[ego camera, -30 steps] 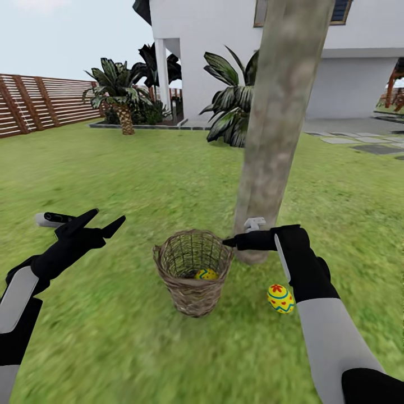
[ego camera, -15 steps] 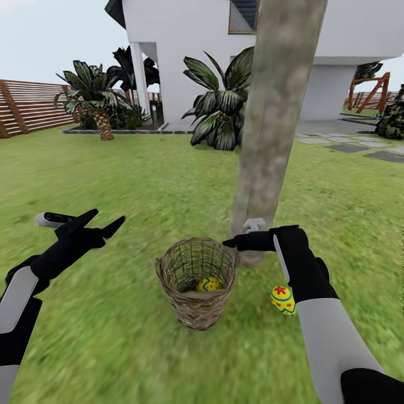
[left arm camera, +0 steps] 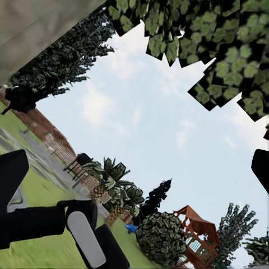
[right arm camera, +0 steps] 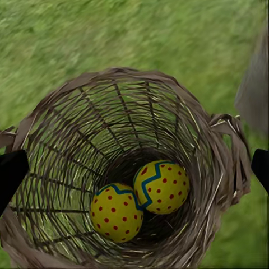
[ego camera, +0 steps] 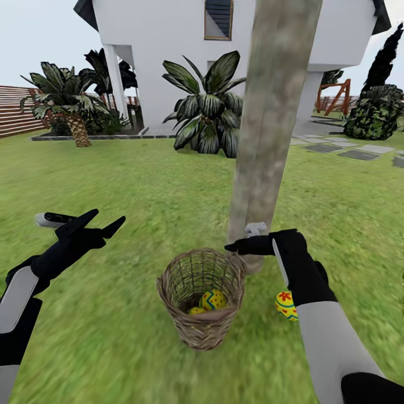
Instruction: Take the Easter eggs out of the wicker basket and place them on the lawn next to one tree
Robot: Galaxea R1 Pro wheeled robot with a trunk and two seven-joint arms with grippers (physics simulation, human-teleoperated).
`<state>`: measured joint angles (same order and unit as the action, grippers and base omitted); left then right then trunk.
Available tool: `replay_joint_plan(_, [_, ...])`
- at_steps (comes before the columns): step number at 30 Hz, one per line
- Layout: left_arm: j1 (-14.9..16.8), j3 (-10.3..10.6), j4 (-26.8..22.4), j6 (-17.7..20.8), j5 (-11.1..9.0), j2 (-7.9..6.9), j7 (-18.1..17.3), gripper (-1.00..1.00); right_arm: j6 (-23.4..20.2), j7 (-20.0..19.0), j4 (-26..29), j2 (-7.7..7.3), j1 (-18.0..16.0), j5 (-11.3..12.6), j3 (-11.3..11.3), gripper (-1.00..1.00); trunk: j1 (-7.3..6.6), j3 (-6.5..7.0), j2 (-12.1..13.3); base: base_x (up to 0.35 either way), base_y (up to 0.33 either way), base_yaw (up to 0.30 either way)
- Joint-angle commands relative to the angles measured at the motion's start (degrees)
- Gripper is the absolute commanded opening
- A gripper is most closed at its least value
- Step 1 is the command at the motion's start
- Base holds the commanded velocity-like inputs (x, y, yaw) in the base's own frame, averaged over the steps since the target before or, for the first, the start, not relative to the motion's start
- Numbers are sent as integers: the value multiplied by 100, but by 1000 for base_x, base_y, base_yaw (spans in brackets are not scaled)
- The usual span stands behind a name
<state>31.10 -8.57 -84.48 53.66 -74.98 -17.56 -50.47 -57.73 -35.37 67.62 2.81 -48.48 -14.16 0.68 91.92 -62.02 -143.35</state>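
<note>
The wicker basket (ego camera: 202, 314) stands upright on the lawn (ego camera: 129, 185) right at the foot of the tree (ego camera: 269, 129). Two Easter eggs lie side by side in its bottom: one with a blue zigzag (right arm camera: 161, 187) and one more dotted (right arm camera: 116, 212); they also show from the head (ego camera: 213, 300). A third Easter egg (ego camera: 285, 303) rests on the grass beside the trunk, half hidden by my right forearm. My right gripper (ego camera: 240, 238) hovers open over the basket's far rim, its fingers spread wide and empty (right arm camera: 134, 171). My left gripper (ego camera: 106, 220) is open and empty, held out to the left, clear of the basket.
A white house (ego camera: 168, 62) with broad-leaved palms (ego camera: 207, 112) stands behind the tree. Grey stepping stones (ego camera: 342, 150) and a dark bush (ego camera: 376, 115) lie at the right, a slatted fence (ego camera: 11, 115) at the far left. Open grass lies to the left.
The whole view has swung, so house and palms slid left; basket and trunk sit lower and nearer. A second egg now shows inside the basket. Both arms hold the same pose.
</note>
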Motion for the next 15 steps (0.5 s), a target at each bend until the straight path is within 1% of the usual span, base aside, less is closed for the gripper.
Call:
replay_joint_plan(1, [1,0,2,22,-3,0,-11,100,-19,-21,-2,7,18,-62,2,100,1,1,-2,194,302,-224])
replay_joint_plan(6, [1,27,12,26,22,3,16,100,-19,27,-18,23,56,-61,-6,100,1,33,-2,194,302,-224])
replay_joint_plan(8, [1,10,101,11,33,-3,22,100,-19,29,-5,25,58,-55,-7,100,1,40,-2,182,302,-114])
replay_joint_plan(11, [1,4,233,-13,29,6,19,100,-19,28,0,26,62,-49,-7,100,1,43,-2,185,283,-39])
replay_joint_plan(13, [0,3,299,-18,34,17,14,100,-19,24,-11,30,72,-45,-10,100,1,44,-2,106,138,-17])
replay_joint_plan(15, [1,6,330,-31,43,27,23,100,-19,22,-3,48,110,-44,-11,100,1,45,-2,35,45,-132])
